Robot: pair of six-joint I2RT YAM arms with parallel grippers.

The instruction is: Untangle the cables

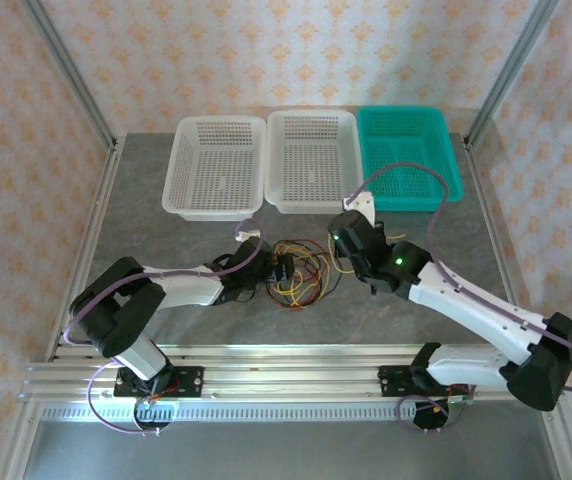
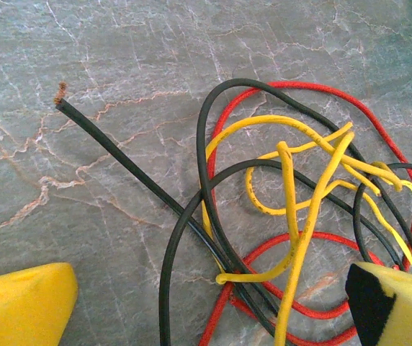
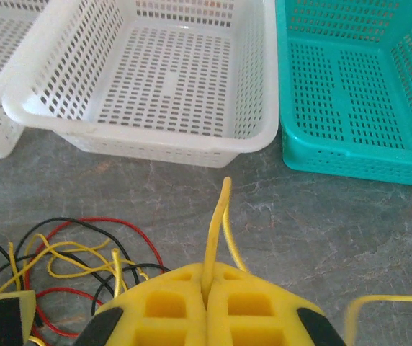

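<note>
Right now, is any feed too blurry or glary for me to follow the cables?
Top external view: evenly lit, sharp, glare along the metal rail, the cables small. Left wrist view: cables crisp, faint shadows on the table, the pads of the left claw blurred. Right wrist view: white basket sharp, yellow cable in the right claw clear, a yellow stretch at lower right smeared.

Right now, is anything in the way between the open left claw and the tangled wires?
No, nothing visible. The left gripper is open over the cables, whose red, yellow and black loops lie on the table between its fingers. The right gripper is shut on a yellow cable.
</note>
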